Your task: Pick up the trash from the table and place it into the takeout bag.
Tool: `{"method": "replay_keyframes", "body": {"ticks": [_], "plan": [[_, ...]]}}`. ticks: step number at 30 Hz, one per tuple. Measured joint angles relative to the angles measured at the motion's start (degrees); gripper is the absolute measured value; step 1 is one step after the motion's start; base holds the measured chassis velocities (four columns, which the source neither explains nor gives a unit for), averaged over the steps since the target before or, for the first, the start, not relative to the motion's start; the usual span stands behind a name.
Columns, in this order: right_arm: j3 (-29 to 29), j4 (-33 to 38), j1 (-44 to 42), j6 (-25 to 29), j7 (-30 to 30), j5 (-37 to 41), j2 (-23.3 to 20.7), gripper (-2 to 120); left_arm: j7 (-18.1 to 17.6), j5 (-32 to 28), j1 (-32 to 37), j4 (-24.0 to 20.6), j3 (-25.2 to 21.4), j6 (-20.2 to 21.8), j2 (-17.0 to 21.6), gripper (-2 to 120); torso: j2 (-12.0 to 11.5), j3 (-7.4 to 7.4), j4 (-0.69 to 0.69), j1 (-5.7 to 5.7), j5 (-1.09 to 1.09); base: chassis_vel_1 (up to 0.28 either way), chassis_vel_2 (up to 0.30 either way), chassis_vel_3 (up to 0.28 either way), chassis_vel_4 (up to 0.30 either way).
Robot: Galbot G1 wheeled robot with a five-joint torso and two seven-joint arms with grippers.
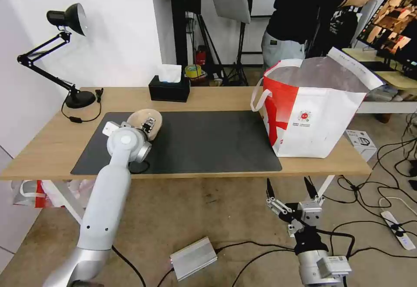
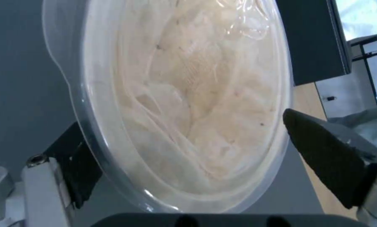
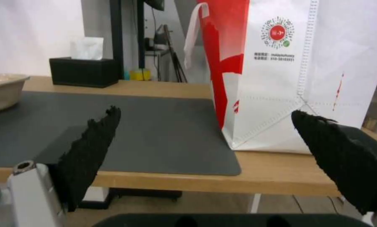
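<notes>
Left gripper point(image 2: 184, 151): fingers straddling the beige pulp bowl point(image 1: 145, 121), whether clenched on it can't be told | bowl sits on dark mat point(image 1: 208, 143), left end of table point(image 1: 52, 148) | right gripper point(image 1: 290, 193): spread wide, in front of table's front edge | takeout bag point(image 1: 312, 113): upright, right end

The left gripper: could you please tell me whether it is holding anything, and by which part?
The left gripper straddles the beige bowl across its rim, one finger on each side. Whether the pads actually grip it cannot be told. The right gripper, in front of the table edge, holds nothing.
</notes>
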Motion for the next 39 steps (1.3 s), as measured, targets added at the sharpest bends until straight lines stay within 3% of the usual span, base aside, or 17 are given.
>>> {"method": "replay_keyframes", "body": {"ticks": [4,9,13,16,30,39], "plan": [[0.0,0.0,0.0,0.0,0.0,0.0,0.0,100,0.01,0.1,-0.16,0.32,0.25,-0.12,-0.32,98,0.0,0.0,0.0,0.0,0.0,0.0,0.0,0.0,0.0],[0.0,0.0,0.0,0.0,0.0,0.0,0.0,100,0.02,0.25,-0.37,0.63,0.33,-0.32,-0.64,84,0.0,0.0,0.0,0.0,0.0,0.0,0.0,0.0,0.0],[0.0,0.0,0.0,0.0,0.0,0.0,0.0,100,0.05,0.43,-0.39,0.65,0.36,-0.45,-0.54,64,0.0,0.0,0.0,0.0,-0.01,0.0,0.0,0.0,0.0],[0.0,0.0,0.0,0.0,0.0,0.0,0.0,100,0.04,0.5,-0.39,0.65,0.36,-0.5,-0.41,57,0.0,0.0,0.0,0.0,-0.01,0.0,0.0,0.0,0.0],[0.0,0.0,0.0,0.0,0.0,0.0,0.0,100,0.0,0.76,0.64,-1.07,0.72,-1.26,1.07,5,0.0,0.0,0.0,0.0,0.0,0.0,0.0,0.0,0.0],[0.0,0.0,0.0,0.0,0.0,0.0,0.0,100,-0.79,0.3,1.16,-3.07,1.31,-0.83,2.2,1,0.0,0.0,0.0,0.0,0.0,0.0,0.0,0.0,0.0]]}}
